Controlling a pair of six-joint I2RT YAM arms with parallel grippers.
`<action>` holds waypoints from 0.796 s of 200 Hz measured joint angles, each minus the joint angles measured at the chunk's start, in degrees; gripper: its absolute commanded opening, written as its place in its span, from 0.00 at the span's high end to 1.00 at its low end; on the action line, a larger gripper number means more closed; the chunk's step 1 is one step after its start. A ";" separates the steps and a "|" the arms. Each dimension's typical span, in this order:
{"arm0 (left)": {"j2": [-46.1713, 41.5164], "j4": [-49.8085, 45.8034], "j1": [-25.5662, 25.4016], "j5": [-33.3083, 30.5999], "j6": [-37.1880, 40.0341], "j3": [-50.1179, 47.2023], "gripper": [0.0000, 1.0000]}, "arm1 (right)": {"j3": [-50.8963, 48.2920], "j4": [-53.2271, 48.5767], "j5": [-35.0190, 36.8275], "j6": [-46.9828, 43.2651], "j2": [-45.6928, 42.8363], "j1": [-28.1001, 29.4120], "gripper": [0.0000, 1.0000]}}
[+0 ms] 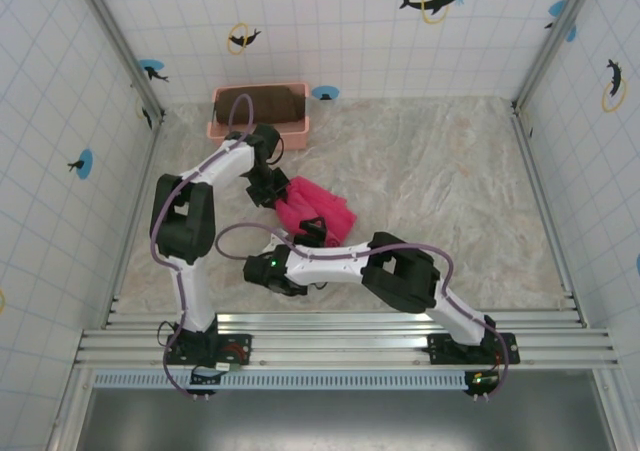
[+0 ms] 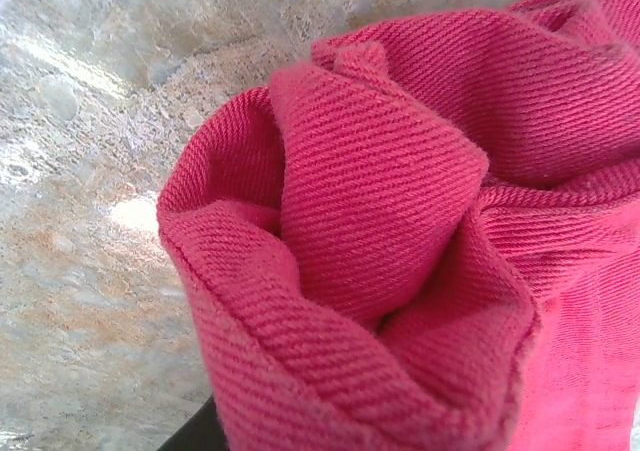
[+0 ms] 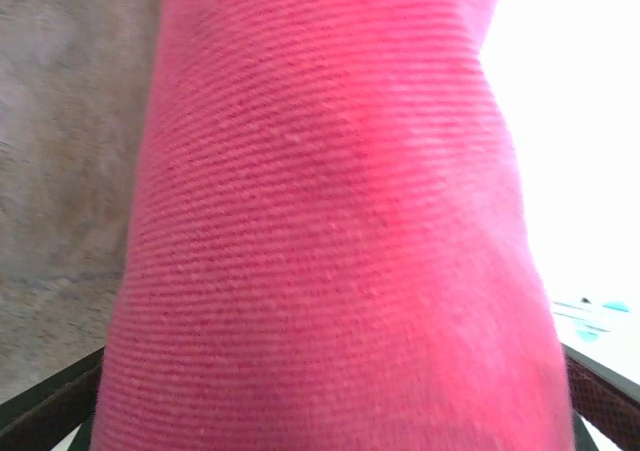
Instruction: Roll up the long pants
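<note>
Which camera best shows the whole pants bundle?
Top external: the long pants sit fully in frame as one compact pink bundle. Left wrist gives a close look at their curled, layered end; right wrist, a blurred stretch of fabric.

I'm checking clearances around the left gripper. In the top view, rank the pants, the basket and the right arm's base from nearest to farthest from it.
From the left gripper:
1. the pants, right at its jaws, just to its right.
2. the basket, farther back, slightly left.
3. the right arm's base, bottom right of the view, clearly farthest.
</note>
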 measured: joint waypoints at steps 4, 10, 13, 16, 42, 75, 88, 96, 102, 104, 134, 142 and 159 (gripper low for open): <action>0.09 -0.17 0.00 0.09 0.00 0.07 1.00 | 0.00 -0.48 0.76 0.48 0.00 0.17 0.01; 0.15 -0.35 0.00 0.28 0.00 0.11 1.00 | 0.00 -1.38 2.08 1.36 0.04 0.59 0.01; 0.17 -0.44 0.00 0.35 0.00 0.13 1.00 | 0.00 -1.77 2.67 1.68 0.07 0.76 0.01; 0.22 -0.59 -0.02 0.52 0.00 0.15 1.00 | 0.00 -2.23 3.23 2.16 0.13 0.94 0.01; 0.48 -1.40 -0.11 1.42 0.02 0.42 1.00 | 0.00 -5.29 6.62 5.44 0.92 2.14 0.01; 0.94 -2.23 -0.33 1.46 0.63 1.07 1.00 | -0.52 -7.37 10.12 8.81 3.56 3.37 0.01; 1.46 -3.06 -0.33 1.46 1.27 1.88 1.00 | -0.68 -8.04 11.43 9.88 4.57 3.76 0.01; 1.75 -3.56 -0.33 1.42 1.46 2.36 1.00 | -0.68 -8.63 12.39 10.73 5.20 3.91 0.01; 2.01 -4.02 -0.33 1.42 1.60 2.80 1.00 | -0.61 -9.46 13.27 11.56 5.84 3.96 0.01; 2.10 -4.15 -0.33 1.40 1.73 2.97 1.00 | -0.52 -9.86 13.53 12.09 6.14 3.96 0.01; 3.08 -5.81 -0.59 0.92 2.82 4.63 1.00 | 3.72 -18.73 17.68 19.17 11.98 3.96 0.01; 3.10 -5.88 -0.63 0.76 2.99 4.72 1.00 | 5.53 -21.57 18.53 21.55 13.92 3.91 0.06; 3.10 -5.88 -0.63 0.68 3.48 4.72 1.00 | 8.87 -26.71 18.95 25.35 16.26 3.80 0.30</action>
